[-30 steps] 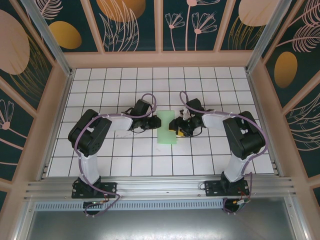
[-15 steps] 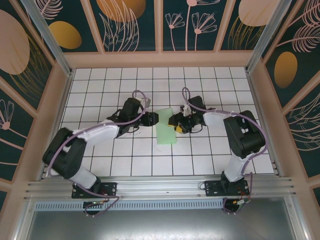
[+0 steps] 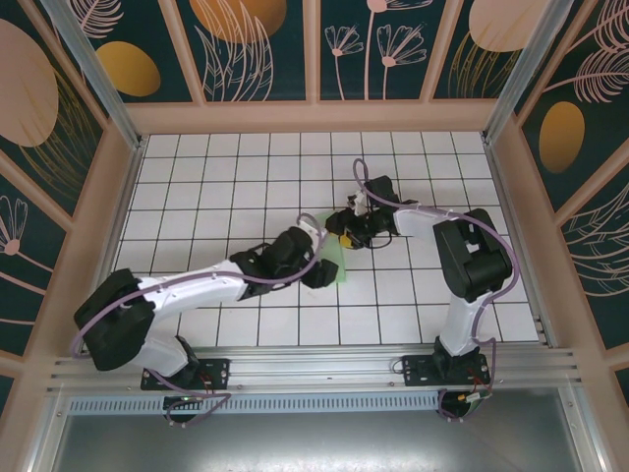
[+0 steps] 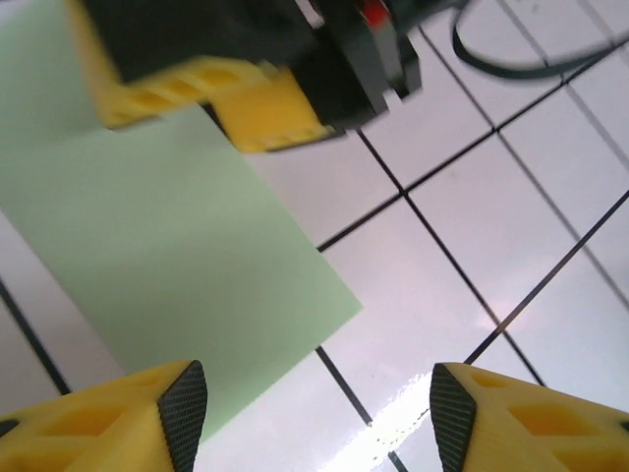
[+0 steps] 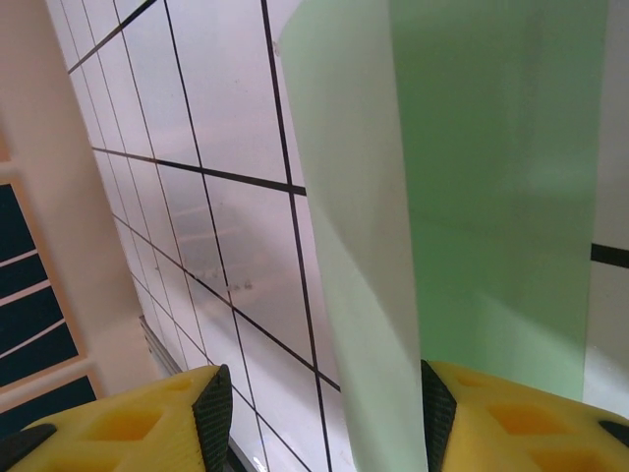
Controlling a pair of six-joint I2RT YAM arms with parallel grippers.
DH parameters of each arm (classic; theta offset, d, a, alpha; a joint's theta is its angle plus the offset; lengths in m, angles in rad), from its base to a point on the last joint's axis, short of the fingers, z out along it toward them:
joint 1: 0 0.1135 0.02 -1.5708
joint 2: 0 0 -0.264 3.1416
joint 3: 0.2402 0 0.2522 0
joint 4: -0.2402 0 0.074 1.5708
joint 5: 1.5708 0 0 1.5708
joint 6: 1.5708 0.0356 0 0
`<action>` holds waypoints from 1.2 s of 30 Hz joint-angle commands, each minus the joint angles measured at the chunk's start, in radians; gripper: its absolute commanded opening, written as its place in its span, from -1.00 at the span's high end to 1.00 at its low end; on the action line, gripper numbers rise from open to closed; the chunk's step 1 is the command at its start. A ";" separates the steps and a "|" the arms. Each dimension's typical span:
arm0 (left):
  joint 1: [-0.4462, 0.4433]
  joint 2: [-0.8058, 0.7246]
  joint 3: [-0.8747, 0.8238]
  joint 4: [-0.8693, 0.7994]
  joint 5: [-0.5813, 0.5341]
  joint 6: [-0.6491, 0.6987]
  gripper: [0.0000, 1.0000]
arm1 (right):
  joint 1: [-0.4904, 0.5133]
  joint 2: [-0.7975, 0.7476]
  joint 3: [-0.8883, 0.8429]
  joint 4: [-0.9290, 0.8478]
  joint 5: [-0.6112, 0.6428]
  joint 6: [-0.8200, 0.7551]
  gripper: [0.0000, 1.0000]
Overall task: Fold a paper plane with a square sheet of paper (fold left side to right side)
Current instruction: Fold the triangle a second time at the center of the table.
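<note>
Finding: over the last second the left gripper [image 3: 319, 273] has left the 9 o'clock edge of the square sheet of paper [image 3: 337, 261] and swung round to its 6 o'clock end. That arm now reaches in from 8 o'clock and covers much of the sheet in the top view. Its jaws have gone from nearly together to well apart; in the left wrist view the left gripper [image 4: 314, 418] hangs over the paper [image 4: 167, 246] with nothing between the fingertips [image 4: 184, 408]. The sheet lies near the table's centre as a narrow rectangle, half its full width, so the left-to-right fold appears made. The right gripper [image 3: 344, 236] has crept from 3 o'clock to about 1 o'clock of the sheet. In its own view the right gripper [image 5: 324, 423] has its jaws apart, with a paler upper layer of paper [image 5: 491, 177] running into the gap, slightly raised. Whether a pad touches it cannot be told. Assessment: the left hand has let go and repositioned, probably to press the crease or start the next fold.
</note>
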 commanded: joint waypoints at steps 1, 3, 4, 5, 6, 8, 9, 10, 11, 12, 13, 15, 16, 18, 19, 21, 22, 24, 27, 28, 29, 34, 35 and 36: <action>-0.066 0.074 0.091 -0.087 -0.147 0.023 -0.33 | -0.004 0.022 0.037 -0.038 -0.021 -0.016 -0.09; -0.102 0.121 0.126 -0.108 -0.187 0.023 -0.37 | -0.004 0.023 0.041 -0.039 -0.022 -0.015 -0.09; -0.117 0.145 0.158 -0.121 -0.205 0.022 -0.40 | -0.004 0.024 0.042 -0.039 -0.023 -0.014 -0.09; -0.132 0.168 0.179 -0.136 -0.226 0.022 -0.42 | -0.004 0.025 0.042 -0.038 -0.023 -0.013 -0.09; -0.145 0.188 0.199 -0.151 -0.243 0.023 -0.45 | -0.004 0.025 0.042 -0.038 -0.025 -0.012 -0.09; -0.168 0.246 0.242 -0.190 -0.283 0.027 -0.48 | -0.004 0.026 0.044 -0.039 -0.026 -0.012 -0.09; -0.175 0.270 0.261 -0.212 -0.301 0.030 -0.49 | -0.004 0.026 0.046 -0.041 -0.026 -0.013 -0.09; -0.185 0.293 0.283 -0.234 -0.328 0.031 -0.51 | -0.003 0.026 0.047 -0.046 -0.026 -0.015 -0.08; -0.190 0.314 0.302 -0.257 -0.350 0.029 -0.53 | -0.004 0.026 0.048 -0.048 -0.024 -0.016 -0.08; -0.193 0.332 0.319 -0.274 -0.366 0.029 -0.54 | -0.004 0.027 0.048 -0.050 -0.024 -0.019 -0.08; -0.196 0.347 0.334 -0.291 -0.384 0.024 -0.56 | -0.004 0.026 0.048 -0.052 -0.023 -0.021 -0.08; -0.198 0.372 0.357 -0.309 -0.405 0.022 -0.57 | -0.003 0.026 0.047 -0.053 -0.024 -0.019 -0.08; -0.198 0.383 0.368 -0.322 -0.420 0.019 -0.58 | -0.004 0.027 0.047 -0.052 -0.025 -0.020 -0.08; -0.200 0.407 0.390 -0.347 -0.444 0.017 -0.58 | -0.004 0.028 0.046 -0.050 -0.026 -0.016 -0.08; -0.201 0.420 0.401 -0.362 -0.463 0.013 -0.59 | -0.003 0.028 0.045 -0.050 -0.025 -0.016 -0.08; -0.204 0.440 0.413 -0.379 -0.488 0.013 -0.59 | -0.003 0.030 0.044 -0.048 -0.026 -0.015 -0.08; -0.205 0.447 0.415 -0.382 -0.499 0.012 -0.59 | -0.003 0.030 0.044 -0.050 -0.026 -0.015 -0.08; -0.206 0.459 0.417 -0.379 -0.507 0.015 -0.59 | -0.002 0.030 0.044 -0.050 -0.026 -0.016 -0.08; -0.205 0.472 0.417 -0.367 -0.512 0.022 -0.59 | -0.003 0.030 0.044 -0.053 -0.024 -0.016 -0.08; -0.206 0.477 0.418 -0.367 -0.515 0.023 -0.58 | -0.002 0.030 0.045 -0.054 -0.023 -0.016 -0.09; -0.206 0.480 0.419 -0.367 -0.519 0.025 -0.56 | -0.001 0.030 0.044 -0.054 -0.023 -0.016 -0.08; -0.206 0.482 0.428 -0.376 -0.546 0.034 -0.32 | -0.002 0.032 0.044 -0.056 -0.020 -0.018 -0.08; -0.206 0.480 0.428 -0.378 -0.549 0.034 -0.26 | -0.001 0.031 0.044 -0.058 -0.019 -0.019 -0.08; -0.205 0.476 0.427 -0.376 -0.549 0.035 -0.19 | -0.002 0.032 0.044 -0.060 -0.017 -0.021 -0.08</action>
